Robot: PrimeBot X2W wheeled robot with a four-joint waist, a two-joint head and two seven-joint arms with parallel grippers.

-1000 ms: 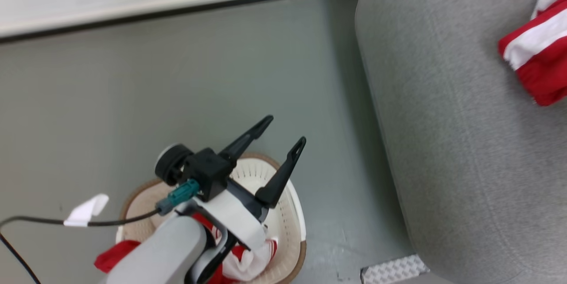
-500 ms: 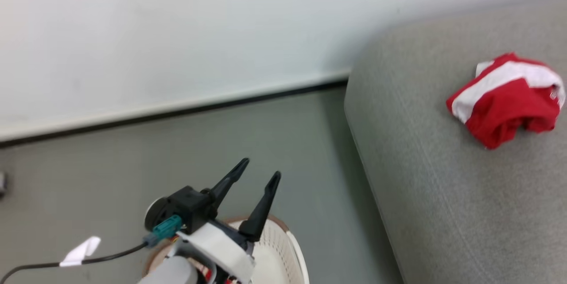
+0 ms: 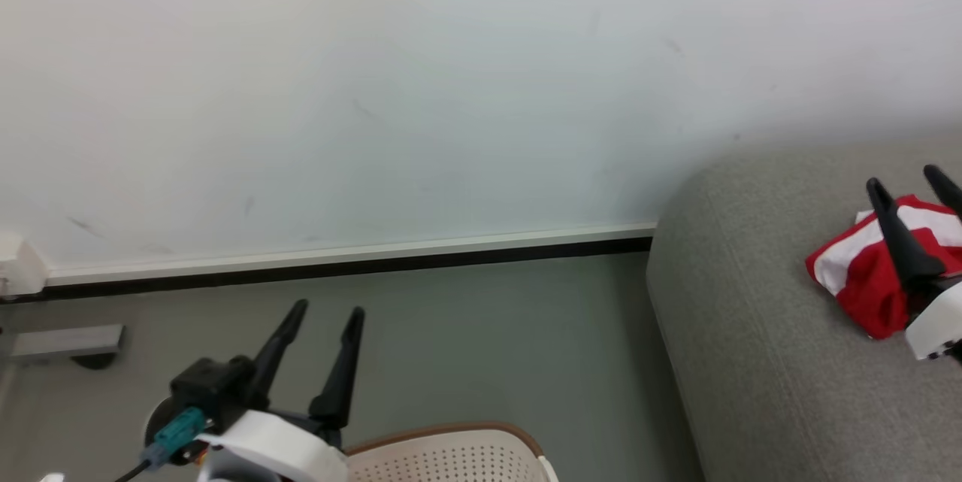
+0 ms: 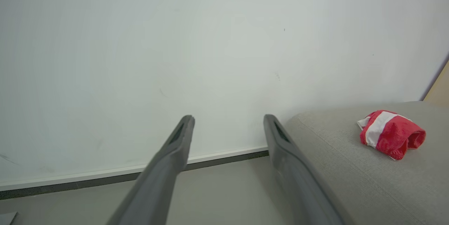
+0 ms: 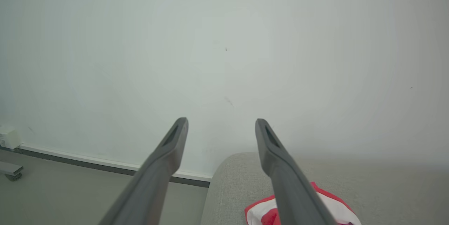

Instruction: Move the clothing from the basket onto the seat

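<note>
Currently in the room: a two-armed robot faces a pale wall [image 3: 451,91], with grey floor [image 3: 488,331] below it and a sofa on the robot's right.
Left hand [image 3: 328,307]: open, with the two dark fingers spread well apart and nothing held between them.
Left hand position: raised over the floor, just beside the basket's far rim, fingers pointing toward the wall.
Left hand, wrist view [image 4: 228,117]: the gap between the fingers frames bare wall and the dark skirting strip [image 4: 228,155].
Left wrist fitting: a teal connector [image 3: 176,429] sits on the side of the black wrist block.
Right hand [image 3: 903,176]: open, fingers parted, nothing gripped.
Right hand position: above the sofa, at the red garment; one finger crosses in front of the cloth, and contact cannot be told.
Right hand, wrist view [image 5: 221,120]: the fingers point at the wall, and the garment [image 5: 257,214] lies under the right-side finger.
Red-and-white garment [image 3: 849,283]: bunched up on the sofa's top surface, near its rounded end, with a broad white band showing [image 4: 389,133].
Sofa [image 3: 751,362]: grey woven upholstery with a rounded edge [image 4: 350,183], standing beside the floor strip [image 5: 238,172].
Basket [image 3: 451,459]: cream, perforated wall with a brown rim, on the floor between the left hand and the sofa; its contents are out of frame.
</note>
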